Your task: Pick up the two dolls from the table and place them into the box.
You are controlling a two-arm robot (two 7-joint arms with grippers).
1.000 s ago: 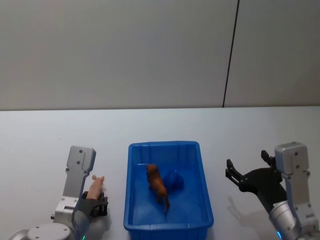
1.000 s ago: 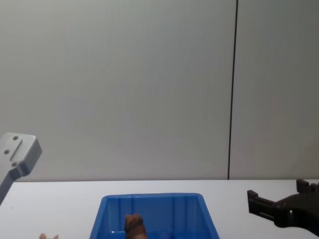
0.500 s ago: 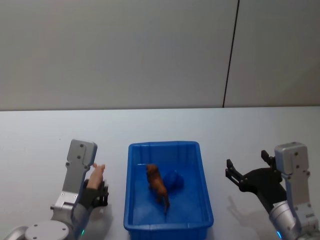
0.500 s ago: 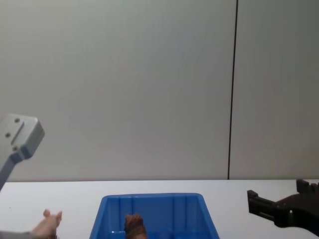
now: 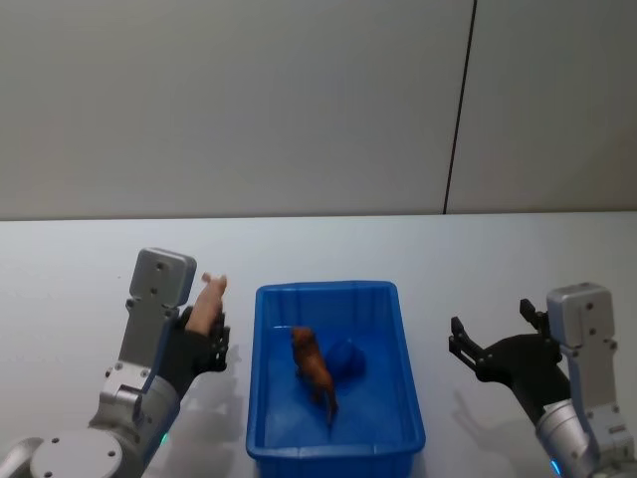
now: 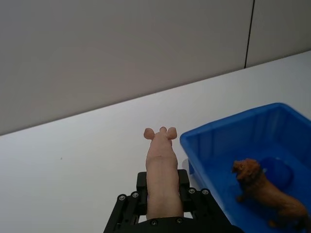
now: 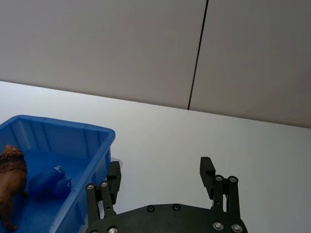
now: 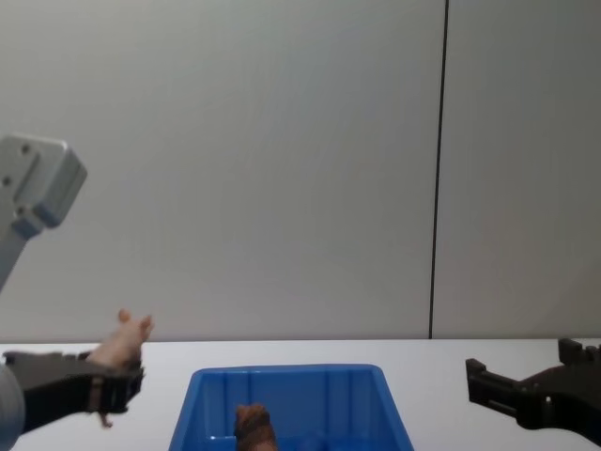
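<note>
Head view: the blue box (image 5: 335, 373) sits on the white table (image 5: 80, 259) near its front edge, about midway between the two arms. The reddish-brown doll (image 5: 314, 369) stands inside the box, on its floor toward the left wall. The left gripper (image 5: 206, 337) is raised just beside the box's left rim, clamped on the peach doll (image 5: 207, 303), which sticks up out of the fingers. The right gripper (image 5: 498, 349) hangs to the right of the box, fingers spread with nothing between them.

Left wrist view: the peach doll (image 6: 161, 175) is pinched between the black fingers (image 6: 131, 204) and points away from the wrist, held above the tabletop beside the box's near corner (image 6: 194, 145). The reddish-brown doll (image 6: 260, 187) stands in the box.

Right wrist view: the right gripper (image 7: 162, 182) is wide apart and holds nothing, above bare tabletop, with the box (image 7: 77, 141) just beside it.

Chest view: the left gripper (image 8: 108, 387) holds the peach doll (image 8: 122, 343) clear of the table, left of the box (image 8: 291, 399). The tufted head of the reddish-brown doll (image 8: 252, 423) shows over the rim. The right gripper (image 8: 526, 395) hovers apart at the right edge.
</note>
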